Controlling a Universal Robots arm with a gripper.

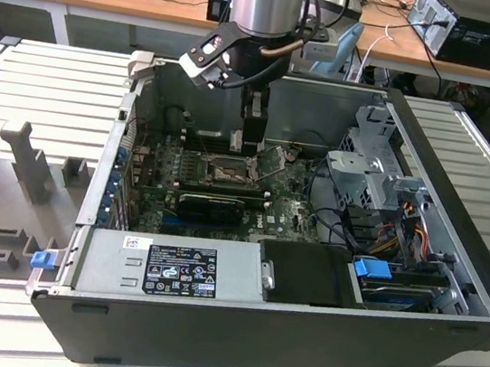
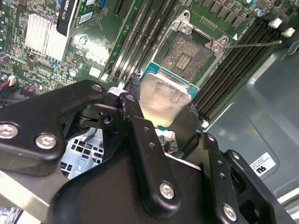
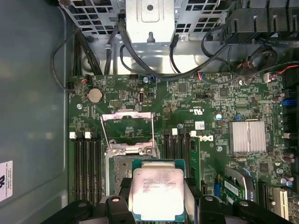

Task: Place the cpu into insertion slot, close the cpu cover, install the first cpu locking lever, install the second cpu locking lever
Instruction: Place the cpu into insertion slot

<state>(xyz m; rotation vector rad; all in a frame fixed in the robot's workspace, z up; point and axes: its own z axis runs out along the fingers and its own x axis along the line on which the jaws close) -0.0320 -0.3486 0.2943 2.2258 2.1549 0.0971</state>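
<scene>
The gripper (image 1: 249, 143) is clamped on the cpu (image 3: 156, 193), holding it flat. In the exterior view the insertion slot (image 1: 228, 172) lies at seven o'clock from it, close below, with the cpu cover (image 3: 127, 113) open.

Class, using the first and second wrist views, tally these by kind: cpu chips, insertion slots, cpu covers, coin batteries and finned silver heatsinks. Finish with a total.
cpu: 1
insertion slot: 1
cpu cover: 1
coin battery: 1
finned silver heatsink: 1
Total: 5
</scene>
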